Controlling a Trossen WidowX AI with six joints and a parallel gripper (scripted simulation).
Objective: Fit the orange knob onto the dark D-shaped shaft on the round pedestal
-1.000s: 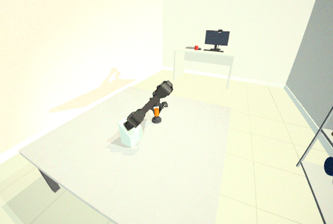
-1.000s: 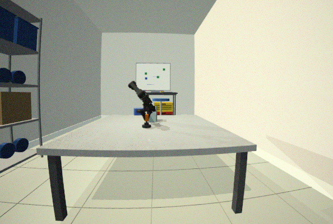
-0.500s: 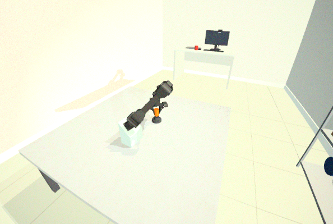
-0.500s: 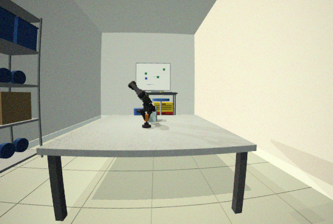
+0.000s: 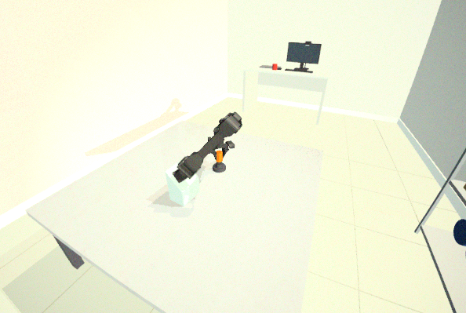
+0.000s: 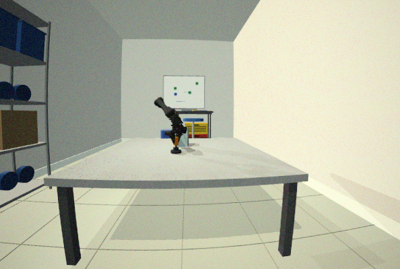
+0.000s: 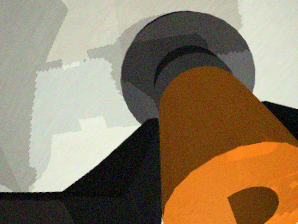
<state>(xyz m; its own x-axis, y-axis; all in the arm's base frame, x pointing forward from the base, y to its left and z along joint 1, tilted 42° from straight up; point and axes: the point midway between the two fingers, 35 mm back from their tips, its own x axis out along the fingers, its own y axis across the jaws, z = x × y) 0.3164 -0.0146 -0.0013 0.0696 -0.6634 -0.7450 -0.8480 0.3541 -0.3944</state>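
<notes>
At the far left of the exterior view, a shelf rack [image 6: 49,103] is seen, loaded with blue bins [image 6: 31,40], dark blue cylinders [image 6: 22,93] and a brown box [image 6: 19,129]. To its right the grey counter [image 5: 255,230] [image 6: 176,183] is carried on dark legs, and near its far end the black arm [image 5: 213,144] [image 6: 172,114] is bent over, its upper bend leaning to the left. Below that bend, the orange knob [image 5: 219,156] [image 6: 176,141] [image 7: 215,117] is clamped between the fingers of the gripper [image 5: 219,154] [image 6: 176,138] [image 7: 209,120] – it is held roughly upright, above the round dark pedestal [image 5: 219,168] [image 6: 176,152] [image 7: 190,31]. Between the knob's lower end and the pedestal's wide base, a narrower dark part is left visible, so the knob is not seated fully down; whether the shaft has been entered cannot be told. In the wrist view, a D-shaped hole [image 7: 256,204] is shown in the knob's near end, its flat side turned to the left. Just right of the knob in the exterior view, partly hidden and farther back, a pale block [image 5: 182,191] [image 6: 184,141] is seen on the counter – above it, a whiteboard [image 6: 184,92] is set against the back wall.
</notes>
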